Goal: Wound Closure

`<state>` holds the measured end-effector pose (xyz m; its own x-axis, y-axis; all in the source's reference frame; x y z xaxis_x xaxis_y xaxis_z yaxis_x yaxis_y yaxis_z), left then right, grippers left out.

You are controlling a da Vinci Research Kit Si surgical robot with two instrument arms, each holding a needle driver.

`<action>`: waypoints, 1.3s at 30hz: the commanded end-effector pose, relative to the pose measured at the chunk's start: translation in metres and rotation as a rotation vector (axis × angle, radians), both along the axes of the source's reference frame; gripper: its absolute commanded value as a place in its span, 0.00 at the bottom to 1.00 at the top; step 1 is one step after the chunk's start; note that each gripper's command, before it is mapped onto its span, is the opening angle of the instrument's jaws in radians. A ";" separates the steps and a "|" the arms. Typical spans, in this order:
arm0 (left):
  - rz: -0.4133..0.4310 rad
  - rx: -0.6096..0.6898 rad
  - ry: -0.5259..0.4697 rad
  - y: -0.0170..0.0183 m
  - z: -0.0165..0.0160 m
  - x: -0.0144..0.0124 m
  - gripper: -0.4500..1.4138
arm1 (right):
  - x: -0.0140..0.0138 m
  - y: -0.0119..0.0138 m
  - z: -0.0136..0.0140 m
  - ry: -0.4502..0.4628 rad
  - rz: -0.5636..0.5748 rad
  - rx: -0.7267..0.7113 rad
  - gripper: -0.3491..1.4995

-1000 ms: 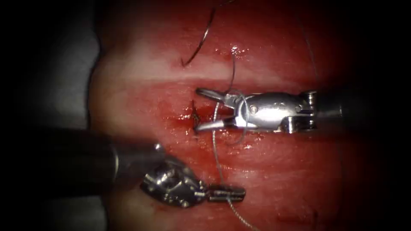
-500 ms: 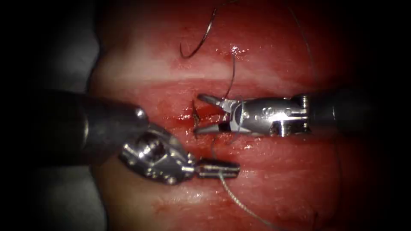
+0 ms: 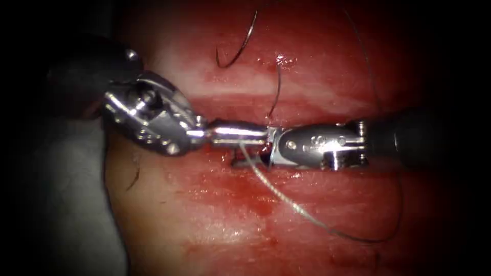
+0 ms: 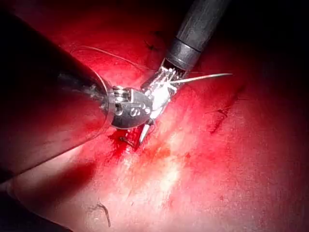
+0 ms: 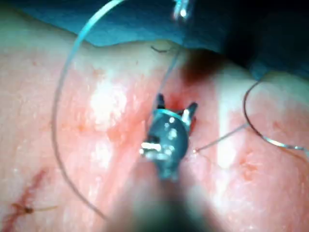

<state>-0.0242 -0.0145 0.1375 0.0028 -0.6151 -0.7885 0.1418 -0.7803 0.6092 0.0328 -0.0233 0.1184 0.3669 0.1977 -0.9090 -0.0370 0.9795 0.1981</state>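
Observation:
My left tool (image 3: 262, 135) lies across the cut (image 3: 231, 159) at mid-tissue (image 3: 307, 204), jaws shut on the pale thread (image 3: 286, 202). That thread runs down to the right, then curves back up along the right side. My right tool (image 3: 250, 151) comes in from the right, tip to tip with the left one; its jaws are open and hold nothing (image 5: 175, 105). The left jaws sit against its upper jaw. The curved needle (image 3: 240, 46) lies loose on the tissue above the cut, held by neither tool. A dark thread (image 3: 276, 92) drops from there to the right tool.
Red fluid wets the tissue around the cut (image 4: 145, 150). A short cut end of thread (image 3: 134, 179) lies on the tissue's left edge. Grey drape (image 3: 66, 204) borders the tissue on the left. Thread arcs widely over the tissue (image 5: 63, 96).
My left tool has moved up from below the cut with the thread in its jaws, now meeting the right tool's tip. The right tool has shifted slightly lower and stays open.

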 end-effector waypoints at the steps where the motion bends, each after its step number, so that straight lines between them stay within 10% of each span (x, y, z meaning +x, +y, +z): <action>1: 0.003 0.005 -0.025 -0.0004 0.0009 -0.0007 0.00 | 0.0005 -0.0010 0.0006 0.004 -0.006 0.004 0.69; 19: 0.070 0.098 -0.195 0.0022 0.0110 0.0008 0.00 | 0.0000 -0.0013 -0.0004 0.195 -0.133 0.018 0.56; 30: 0.066 0.101 -0.212 0.0016 0.0133 0.0000 0.00 | 0.0005 -0.0015 -0.0003 0.293 -0.218 0.069 0.11; 36: 0.068 0.100 -0.215 0.0019 0.0135 -0.0004 0.00 | 0.0007 -0.0015 -0.0004 0.347 -0.215 0.104 0.12; 39: 0.066 0.100 -0.215 0.0021 0.0136 -0.0008 0.00 | 0.0010 -0.0015 -0.0004 0.349 -0.219 0.132 0.40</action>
<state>-0.0246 -0.0118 0.1505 0.2151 -0.5301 -0.8202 0.0686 -0.8296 0.5542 0.0332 -0.0238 0.1176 0.0874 0.2723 -0.9582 0.2580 0.9229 0.2858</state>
